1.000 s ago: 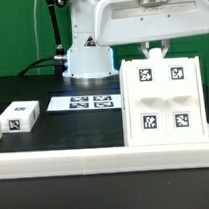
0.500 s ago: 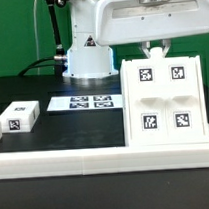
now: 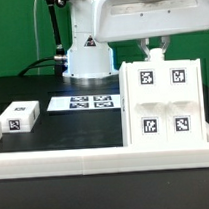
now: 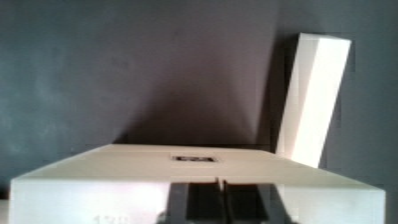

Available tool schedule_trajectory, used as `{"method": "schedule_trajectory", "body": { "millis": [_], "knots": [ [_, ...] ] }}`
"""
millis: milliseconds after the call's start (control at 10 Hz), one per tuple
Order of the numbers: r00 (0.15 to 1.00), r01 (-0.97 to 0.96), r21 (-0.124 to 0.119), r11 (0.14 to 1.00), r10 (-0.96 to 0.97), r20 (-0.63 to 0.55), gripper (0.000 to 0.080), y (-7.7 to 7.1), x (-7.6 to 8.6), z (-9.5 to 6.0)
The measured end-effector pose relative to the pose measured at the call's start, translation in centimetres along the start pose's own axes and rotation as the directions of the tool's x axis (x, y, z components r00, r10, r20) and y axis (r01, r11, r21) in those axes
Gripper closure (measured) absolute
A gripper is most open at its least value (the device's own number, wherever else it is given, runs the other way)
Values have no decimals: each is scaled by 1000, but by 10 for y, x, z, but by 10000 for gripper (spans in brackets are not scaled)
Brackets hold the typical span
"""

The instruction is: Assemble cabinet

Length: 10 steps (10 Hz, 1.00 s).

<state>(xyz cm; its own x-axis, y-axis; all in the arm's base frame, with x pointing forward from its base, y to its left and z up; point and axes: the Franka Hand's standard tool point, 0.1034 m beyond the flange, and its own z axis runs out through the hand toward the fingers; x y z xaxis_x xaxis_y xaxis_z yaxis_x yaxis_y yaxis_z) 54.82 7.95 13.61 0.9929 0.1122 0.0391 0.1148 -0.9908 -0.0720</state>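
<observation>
The cabinet (image 3: pixel 162 101) is a large white box standing on the exterior view's right, with its tagged face toward the camera. My gripper (image 3: pixel 154 51) is directly above its top edge, with the fingertips at or just over that edge. In the wrist view the gripper (image 4: pixel 221 196) has its two dark pads pressed together, with only a thin line between them and nothing seen held. A white tagged surface of the cabinet (image 4: pixel 178 162) lies right beneath them. A long white bar lies beyond; I cannot tell which part it is.
A small white tagged block (image 3: pixel 20 118) lies on the black table at the exterior view's left. The marker board (image 3: pixel 92 100) lies flat in the middle, in front of the robot base (image 3: pixel 90 59). A white ledge (image 3: pixel 96 157) runs along the table's front.
The cabinet's tagged face has shifted slightly downward and to the exterior view's right. The gripper hand has risen a little above it.
</observation>
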Motion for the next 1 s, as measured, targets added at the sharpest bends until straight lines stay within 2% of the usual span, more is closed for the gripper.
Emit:
{"method": "schedule_trajectory", "body": {
  "millis": [100, 300, 400, 500, 600, 700, 800, 900, 1000],
  "knots": [
    [1000, 0, 2, 1000, 0, 3, 795, -2, 7, -2],
    [1000, 2, 3, 1000, -2, 4, 795, -3, 7, -1],
    [1000, 2, 3, 1000, -2, 4, 754, -3, 7, -1],
    [1000, 2, 3, 1000, -2, 4, 585, -3, 7, -1],
    [1000, 2, 3, 1000, -2, 4, 585, -3, 7, -1],
    [1000, 2, 3, 1000, -2, 4, 447, -3, 7, -1],
    [1000, 2, 3, 1000, -2, 4, 260, -3, 7, -1],
    [1000, 2, 3, 1000, -2, 4, 260, -3, 7, -1],
    [1000, 2, 3, 1000, -2, 4, 87, -3, 7, -1]
  ]
}}
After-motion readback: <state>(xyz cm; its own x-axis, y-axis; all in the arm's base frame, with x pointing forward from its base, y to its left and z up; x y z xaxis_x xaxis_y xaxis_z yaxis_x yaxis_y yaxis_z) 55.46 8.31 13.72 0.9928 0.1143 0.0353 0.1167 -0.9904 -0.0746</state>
